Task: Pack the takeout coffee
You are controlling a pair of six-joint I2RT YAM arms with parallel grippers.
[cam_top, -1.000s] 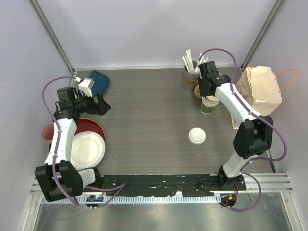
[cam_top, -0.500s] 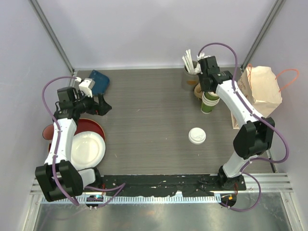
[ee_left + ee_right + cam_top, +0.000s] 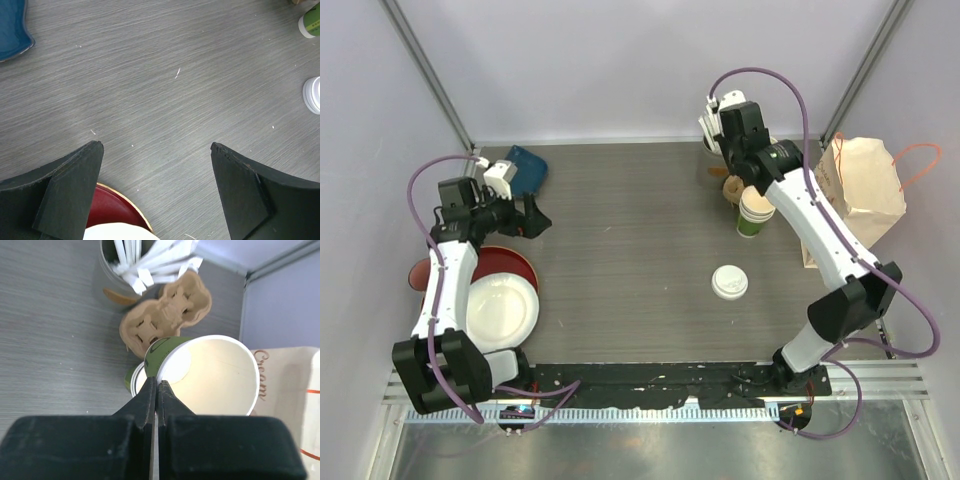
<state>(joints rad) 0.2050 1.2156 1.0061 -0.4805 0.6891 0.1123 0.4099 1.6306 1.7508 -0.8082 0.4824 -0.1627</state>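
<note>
My right gripper (image 3: 157,385) is shut on the rim of a green paper cup (image 3: 215,372), one finger inside and one outside, and holds it tilted above the stack of green cups (image 3: 134,381). In the top view the held cup (image 3: 758,205) hangs over the stack (image 3: 748,228) at the back right. A white lid (image 3: 729,282) lies on the table in front of it. A brown paper bag (image 3: 865,185) stands at the right edge. A brown cup carrier (image 3: 165,315) lies behind the stack. My left gripper (image 3: 157,150) is open and empty at the far left.
A holder with white straws and sticks (image 3: 145,260) stands at the back right. A red plate (image 3: 510,262) and a white plate (image 3: 502,310) lie under the left arm. A blue dish lies at the back left.
My right arm has risen and drawn back toward the far wall, with the top cup in its grip coming up off the stack. The left arm has not moved.
</note>
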